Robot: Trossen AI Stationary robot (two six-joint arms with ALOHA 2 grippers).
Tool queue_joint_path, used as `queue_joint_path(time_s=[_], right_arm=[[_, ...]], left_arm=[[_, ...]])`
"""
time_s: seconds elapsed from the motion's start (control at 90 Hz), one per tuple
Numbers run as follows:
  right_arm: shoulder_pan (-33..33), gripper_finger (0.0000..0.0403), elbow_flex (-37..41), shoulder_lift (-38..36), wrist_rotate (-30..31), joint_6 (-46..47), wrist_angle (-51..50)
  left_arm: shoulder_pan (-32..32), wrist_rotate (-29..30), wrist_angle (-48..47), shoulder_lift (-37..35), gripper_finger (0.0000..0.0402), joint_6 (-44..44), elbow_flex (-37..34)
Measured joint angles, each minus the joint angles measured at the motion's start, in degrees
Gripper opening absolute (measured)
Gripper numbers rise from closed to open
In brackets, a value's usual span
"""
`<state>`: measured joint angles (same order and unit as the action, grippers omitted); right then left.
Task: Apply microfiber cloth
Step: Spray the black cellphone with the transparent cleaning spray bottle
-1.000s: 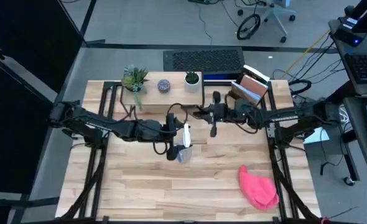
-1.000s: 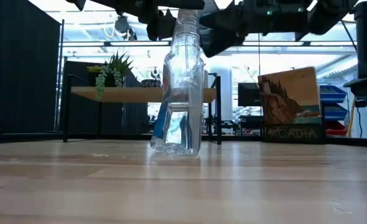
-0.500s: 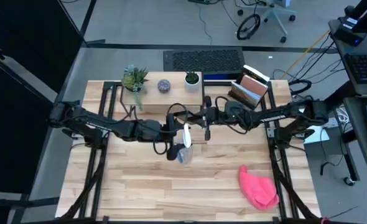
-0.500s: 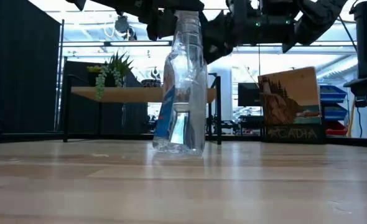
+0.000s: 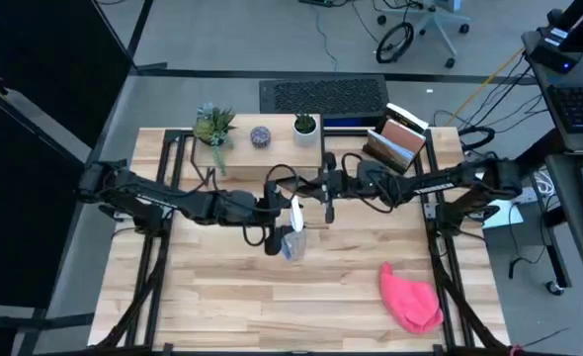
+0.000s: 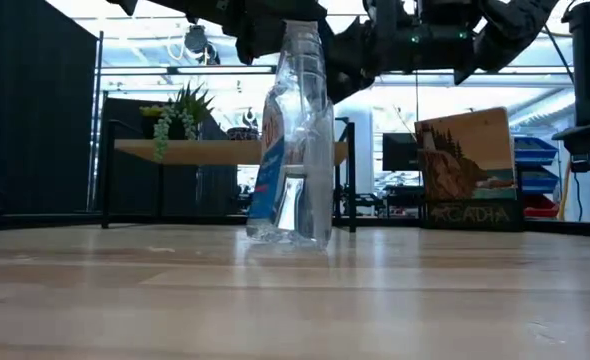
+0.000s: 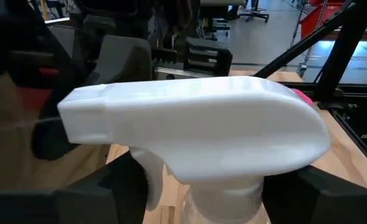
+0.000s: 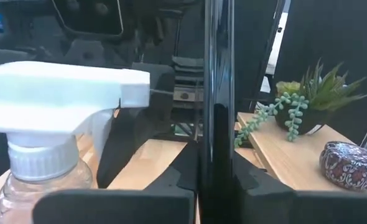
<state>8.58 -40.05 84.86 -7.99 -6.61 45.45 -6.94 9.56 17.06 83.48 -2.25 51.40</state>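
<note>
The left gripper [image 5: 284, 229] sits near the middle of the wooden table [image 5: 222, 297], its fingers closed around the neck of a clear plastic spray bottle [image 6: 291, 140] just under the white trigger head [image 7: 190, 134]. The bottle stands upright on the table with its base on the wood. The right gripper [image 5: 328, 205] hangs just beside the bottle's head, on the far side, clamped on a thin black smartphone [image 8: 217, 99] held edge-on, so the phone stands as a dark vertical bar in front of the right wrist camera. The spray nozzle points toward that phone.

The microfiber cloth [image 5: 410, 300], bright pink and crumpled, lies on the table's near right corner, well apart from both grippers and touched by neither.

Along the far edge of the table stand a trailing green plant [image 5: 213, 126], a small patterned round object [image 5: 260, 135], a little potted plant in a white pot [image 5: 305, 127], and a book [image 5: 400, 138] propped up.
</note>
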Motion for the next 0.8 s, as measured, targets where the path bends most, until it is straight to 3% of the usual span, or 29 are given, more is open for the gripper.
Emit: queue_joint_path(time_s=[0.211, 0.4, 0.8], right_arm=[[0.0, 0.0009, 0.0, 0.0, 0.5, -0.8, -0.7], [0.0, 0.0009, 0.0, 0.0, 2.6, -1.6, -3.9], [0.0, 0.0009, 0.0, -9.0, 10.1, -2.1, -28.6]], left_arm=[[0.0, 0.0, -1.4, -0.1, 0.0255, 0.1, 0.1], [0.0, -0.1, -2.3, -0.2, 0.0296, 0.0, 0.1], [-0.3, -0.5, -10.2, -4.0, 0.038, -0.4, 0.0]])
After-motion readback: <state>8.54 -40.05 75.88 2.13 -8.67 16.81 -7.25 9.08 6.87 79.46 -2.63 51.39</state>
